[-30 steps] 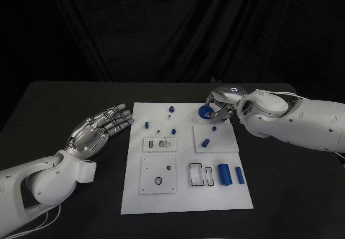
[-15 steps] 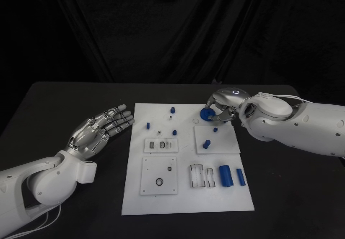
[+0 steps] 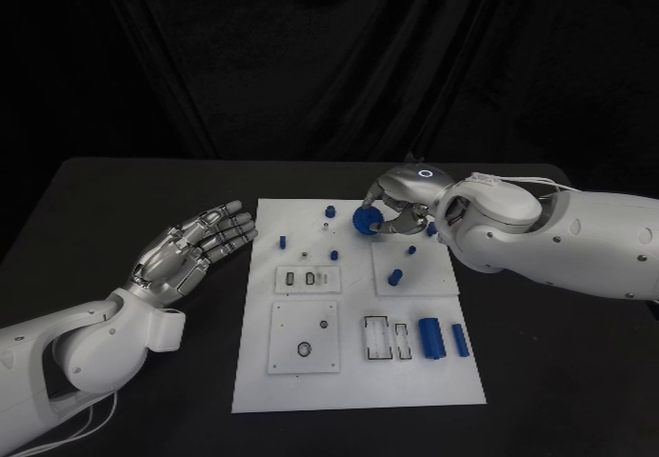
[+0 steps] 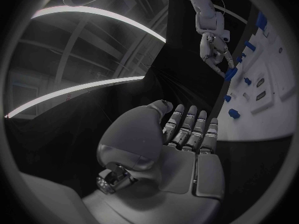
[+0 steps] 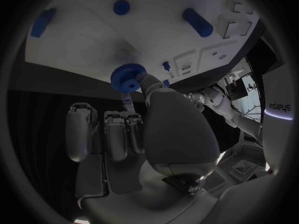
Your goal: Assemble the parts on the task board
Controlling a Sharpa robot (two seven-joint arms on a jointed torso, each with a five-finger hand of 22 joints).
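The right hand (image 3: 398,211), silver and jointed, pinches a small blue toothed gear (image 3: 364,221) between thumb and fingertip above the far edge of the task board (image 3: 261,381), a flat white plate on the matte black table (image 3: 110,209). In the right wrist view the gear (image 5: 127,78) shows fine teeth around a round disc. The left hand (image 3: 192,249) is held above the table beside the board's left edge, fingers straight and slightly apart, holding nothing. Two smooth blue cylinders (image 3: 442,336) lie side by side near the board's right edge; short blue pegs (image 3: 332,254) stand upright toward its far end. Raised white square panels (image 3: 302,333) with cut-out slots sit on the board.
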